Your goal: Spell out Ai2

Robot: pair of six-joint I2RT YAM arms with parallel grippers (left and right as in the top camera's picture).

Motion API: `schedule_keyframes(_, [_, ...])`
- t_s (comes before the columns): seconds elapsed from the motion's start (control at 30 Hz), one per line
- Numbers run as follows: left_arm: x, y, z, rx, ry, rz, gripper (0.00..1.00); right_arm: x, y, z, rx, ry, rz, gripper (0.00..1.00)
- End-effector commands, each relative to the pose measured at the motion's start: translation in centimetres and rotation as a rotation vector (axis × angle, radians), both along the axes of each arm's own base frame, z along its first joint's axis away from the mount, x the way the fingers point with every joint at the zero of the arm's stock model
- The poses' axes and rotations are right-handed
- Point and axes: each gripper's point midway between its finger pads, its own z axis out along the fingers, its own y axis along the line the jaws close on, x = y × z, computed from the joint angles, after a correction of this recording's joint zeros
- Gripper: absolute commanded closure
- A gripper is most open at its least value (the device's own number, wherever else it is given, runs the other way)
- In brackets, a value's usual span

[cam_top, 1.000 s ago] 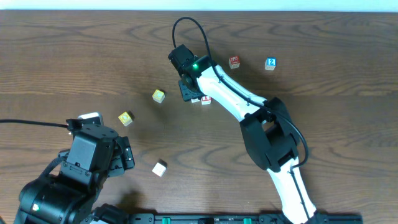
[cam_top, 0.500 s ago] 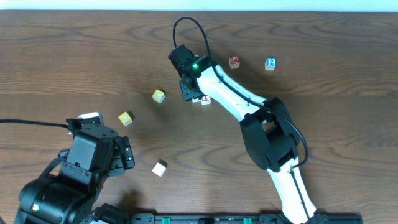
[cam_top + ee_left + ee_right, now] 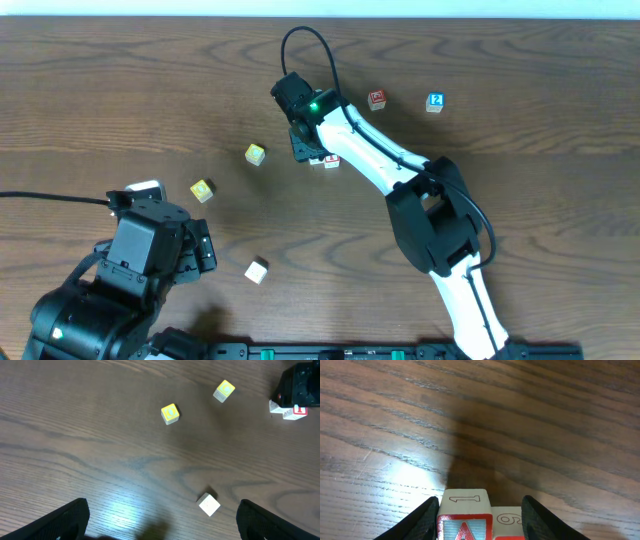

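1. Over the brown wooden table [image 3: 120, 80], the right gripper [image 3: 305, 147] hangs low; a blue-printed wooden "2" cube [image 3: 434, 101] lies well apart.
2. Left wrist: the left gripper [image 3: 162, 520] gapes wide.
3. Right wrist: fingers [image 3: 427, 519] flank a red-printed wooden "A" cube [image 3: 464, 510], "1" on its side, and its "6"-marked neighbour [image 3: 507, 520]; whether they squeeze, I cannot tell.

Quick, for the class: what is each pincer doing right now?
Left pincer: open, empty.
Right pincer: straddles the A block and its neighbour; grip cannot be told.

We see the A block [image 3: 464, 522] on the table [image 3: 520, 420], a 2nd block [image 3: 508, 521] touching its side, both btwn the fingers [image 3: 426, 521] of the right gripper [image 3: 480, 512].
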Motion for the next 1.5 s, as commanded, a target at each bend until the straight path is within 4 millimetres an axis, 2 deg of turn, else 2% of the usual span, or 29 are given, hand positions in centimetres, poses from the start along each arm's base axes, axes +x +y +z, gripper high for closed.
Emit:
schedule_keyframes(0.0, [0.1, 0.4, 0.1, 0.017, -0.007, 0.015, 0.05, 0.5, 0.0, -0.1, -0.008, -0.017, -0.032, 0.48])
schedule_keyframes(0.13, [0.1, 0.4, 0.1, 0.017, -0.007, 0.015, 0.05, 0.5, -0.1, -0.1, -0.007, -0.017, -0.04, 0.47])
schedule_keyframes(0.23, [0.1, 0.4, 0.1, 0.017, -0.007, 0.015, 0.05, 0.4, -0.2, -0.1, -0.011, -0.012, -0.04, 0.38])
schedule_keyframes(0.43, [0.1, 0.4, 0.1, 0.017, -0.007, 0.015, 0.05, 0.1, -0.3, -0.2, -0.014, -0.002, -0.057, 0.35])
schedule_keyframes(0.67, [0.1, 0.4, 0.1, 0.017, -0.007, 0.015, 0.05, -0.2, -0.6, -0.3, -0.02, 0.01, -0.073, 0.26])
schedule_keyframes(0.93, [0.1, 0.4, 0.1, 0.018, -0.007, 0.015, 0.05, 0.1, -1.3, -0.3, -0.019, 0.015, -0.105, 0.26])
schedule_keyframes(1.17, [0.1, 0.5, 0.1, 0.02, -0.009, 0.016, 0.05, -0.7, -2.4, -0.5, -0.037, 0.056, -0.154, 0.25])
schedule_keyframes(1.47, [0.1, 0.5, 0.1, 0.02, -0.009, 0.017, 0.05, -1.5, -1.8, -0.7, -0.001, 0.1, -0.163, 0.28])
